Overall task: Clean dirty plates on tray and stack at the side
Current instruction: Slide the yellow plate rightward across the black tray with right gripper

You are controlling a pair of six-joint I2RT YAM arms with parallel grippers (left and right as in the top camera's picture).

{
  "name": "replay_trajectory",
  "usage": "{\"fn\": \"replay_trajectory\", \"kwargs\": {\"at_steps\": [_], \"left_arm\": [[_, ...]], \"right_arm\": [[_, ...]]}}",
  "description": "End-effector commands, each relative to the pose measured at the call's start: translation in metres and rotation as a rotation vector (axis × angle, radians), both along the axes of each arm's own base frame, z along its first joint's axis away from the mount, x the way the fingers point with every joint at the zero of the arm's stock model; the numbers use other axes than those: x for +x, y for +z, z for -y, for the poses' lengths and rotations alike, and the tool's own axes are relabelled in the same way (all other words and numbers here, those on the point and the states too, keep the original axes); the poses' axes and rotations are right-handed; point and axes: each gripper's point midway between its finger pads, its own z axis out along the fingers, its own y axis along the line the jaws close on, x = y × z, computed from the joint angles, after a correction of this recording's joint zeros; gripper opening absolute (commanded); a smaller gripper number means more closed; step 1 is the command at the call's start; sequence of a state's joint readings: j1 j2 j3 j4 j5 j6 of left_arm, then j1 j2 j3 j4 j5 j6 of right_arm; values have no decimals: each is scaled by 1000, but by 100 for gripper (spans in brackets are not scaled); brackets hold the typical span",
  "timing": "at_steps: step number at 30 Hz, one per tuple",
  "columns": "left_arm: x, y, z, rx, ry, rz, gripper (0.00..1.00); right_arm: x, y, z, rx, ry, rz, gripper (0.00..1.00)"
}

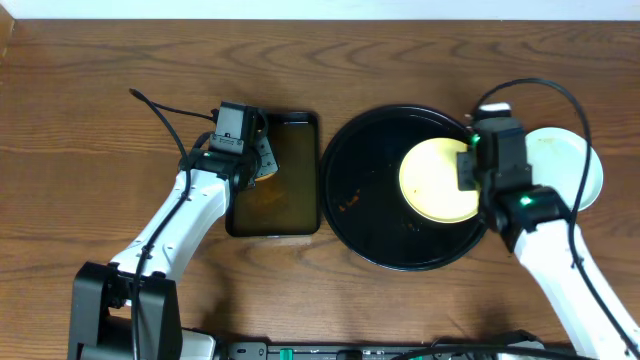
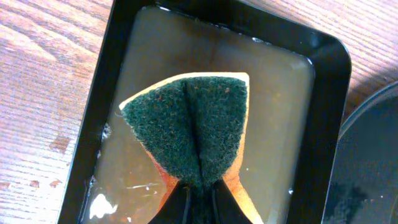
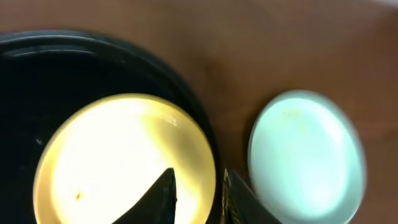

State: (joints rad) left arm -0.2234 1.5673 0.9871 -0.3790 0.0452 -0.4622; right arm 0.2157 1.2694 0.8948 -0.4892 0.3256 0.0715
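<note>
A pale yellow plate [image 1: 432, 185] lies at the right side of the round black tray [image 1: 360, 215], its edge over the tray's right rim. My right gripper [image 1: 468, 180] is above that edge, one finger over the plate [image 3: 112, 146] and one outside it, slightly open above the rim [image 3: 199, 180]. A small orange speck shows on the plate. A pale mint-white plate [image 1: 578, 165] sits on the table right of the tray, also in the right wrist view [image 3: 305, 155]. My left gripper [image 2: 199, 190] is shut on a folded green-and-yellow sponge [image 2: 189, 124] above the basin.
A rectangular black basin [image 1: 272, 232] of brownish water stands left of the tray; its rim shows in the left wrist view [image 2: 329, 93]. Orange smears lie on the tray floor [image 1: 345, 205]. Cables hang over both arms.
</note>
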Motion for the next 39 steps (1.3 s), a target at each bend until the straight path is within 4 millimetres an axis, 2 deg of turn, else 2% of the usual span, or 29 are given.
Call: {"fn": "replay_trajectory", "kwargs": {"at_steps": [1, 8, 10, 12, 17, 23, 29, 36, 39], "left_arm": [[0, 0, -4, 20, -7, 3, 8], [0, 0, -4, 20, -7, 3, 8], [0, 0, -4, 20, -7, 3, 8], [0, 0, -4, 20, -7, 3, 8], [0, 0, -4, 20, -8, 3, 8], [0, 0, -4, 20, -8, 3, 8], [-1, -1, -4, 22, -8, -4, 8], [-1, -1, -4, 22, -8, -4, 8], [-1, -1, -4, 22, -8, -4, 8]], "right_arm": [[-1, -27, 3, 237, -107, -88, 23], [-13, -72, 29, 347, -259, -244, 29], [-15, -84, 32, 367, -278, -283, 29], [-16, -92, 27, 404, -268, -315, 29], [-17, -100, 28, 395, -277, -337, 29], [-20, -105, 39, 355, -335, -343, 29], [-21, -110, 40, 359, -343, -358, 29], [-35, -128, 40, 345, -361, -449, 29], [-37, -130, 40, 354, -387, -453, 29]]}}
